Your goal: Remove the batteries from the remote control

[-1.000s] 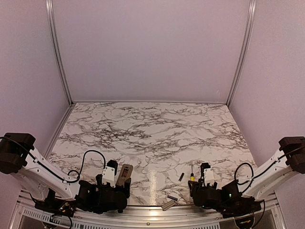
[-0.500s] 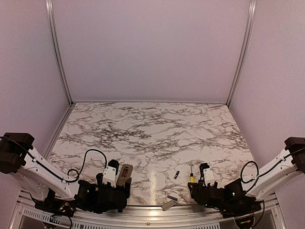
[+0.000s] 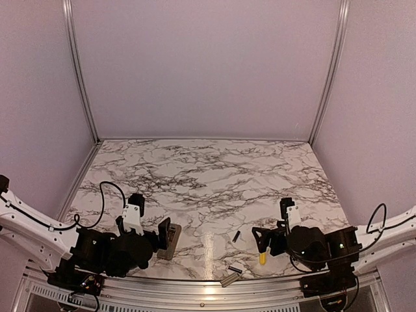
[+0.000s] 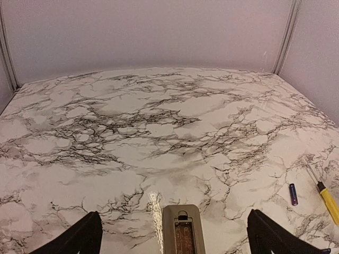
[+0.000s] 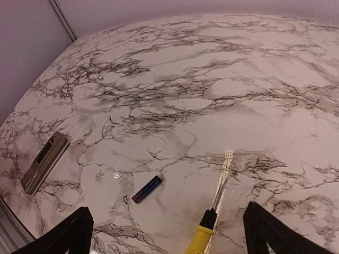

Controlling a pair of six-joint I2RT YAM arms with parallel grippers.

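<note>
Both claws are wide open and grip nothing. Your left gripper (image 4: 173, 222) is raised well above the remote (image 4: 183, 233), which lies back-up so the recess (image 4: 183, 239) is reachable; it looks empty. Your right gripper (image 5: 168, 211) hangs over the screwdriver (image 5: 204, 235). 1 battery (image 5: 147, 189) lies near it, the 2nd battery (image 3: 234, 269) by the cover (image 3: 229, 280). I'd judge unloading done.

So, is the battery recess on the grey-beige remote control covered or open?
Open. The slim grey-beige remote control lies back up, recess bare; the flat grey-beige cover piece lies apart.
</note>
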